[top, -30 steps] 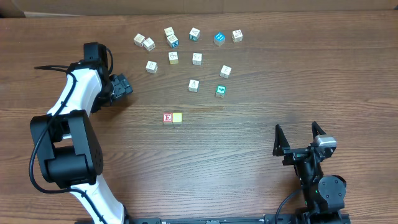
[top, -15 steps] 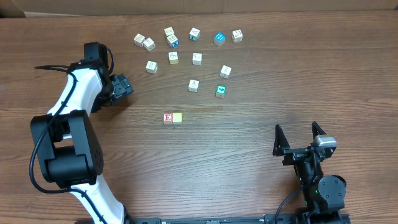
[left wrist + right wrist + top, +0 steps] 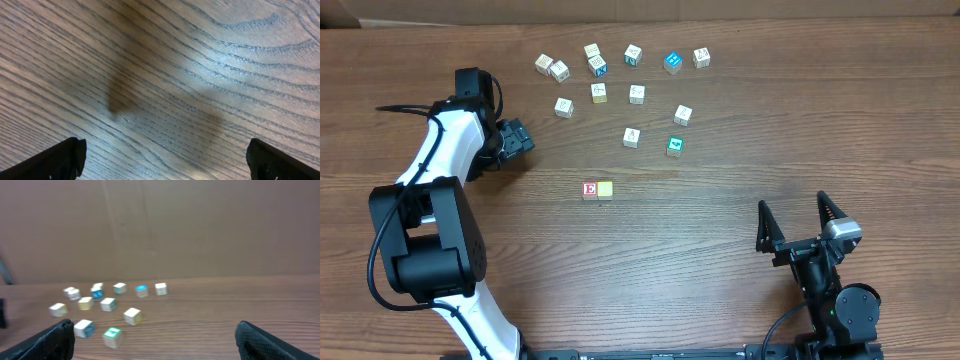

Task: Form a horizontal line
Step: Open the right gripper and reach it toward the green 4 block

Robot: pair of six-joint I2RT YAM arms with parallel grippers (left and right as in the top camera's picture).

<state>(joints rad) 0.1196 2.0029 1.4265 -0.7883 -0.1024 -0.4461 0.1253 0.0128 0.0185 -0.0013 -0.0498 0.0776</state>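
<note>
At the table's middle a red cube with a white "E" (image 3: 589, 189) touches a pale yellow cube (image 3: 606, 189) on its right, a short horizontal line of two. A teal-green cube (image 3: 674, 146) (image 3: 113, 336) lies loose farther back and to the right, with white cubes (image 3: 632, 137) near it. My left gripper (image 3: 515, 137) (image 3: 167, 160) hangs open over bare wood, to the left of the cubes. At the front right my right gripper (image 3: 792, 205) (image 3: 155, 342) is open and empty, facing the cubes from a distance.
Several loose white, blue and yellowish letter cubes (image 3: 599, 67) are scattered across the back of the table. A cardboard wall (image 3: 160, 230) stands behind them. The left arm (image 3: 440, 160) arches along the left side.
The right gripper has shifted slightly to the left, and its wrist view is blurred. The left arm and the cubes have not moved.
</note>
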